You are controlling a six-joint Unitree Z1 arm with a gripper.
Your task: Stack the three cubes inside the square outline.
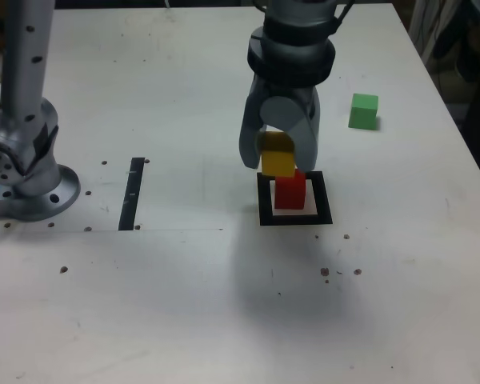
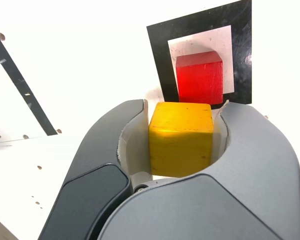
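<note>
Gripper (image 2: pixel 177 137) closed on yellow cube (image 1: pixel 278 154), one finger each side, lower centre of wrist view; in ext. view that's just above & right of centre. Cube looks clear of the table (image 1: pixel 176 312), can't tell exact height.

Red cube (image 1: pixel 290 192) sits inside the square (image 1: pixel 323 198), right of centre in ext. view, on the pale middle. Green cube (image 1: pixel 363 112) on table, upper right of ext. view, well apart from the rest. Black strip (image 1: pixel 131 194) left of centre, same view, not part of the job AFAICT.

Step in hand, my read: 2nd layer, yellow onto red. Base is down, yellow not placed, green untouched, so approx. 1/3 done.

Next move: make sure yellow's directly above red, line up faces, lower gently, release only once it's seated, then back off straight up. Yellow & red overlap in ext. view and wrist view shows yellow roughly in line with red, so needs no big XY fix before descent. Risk: going down early clips red & shoves it. Green after that, prob. top of stack.
</note>
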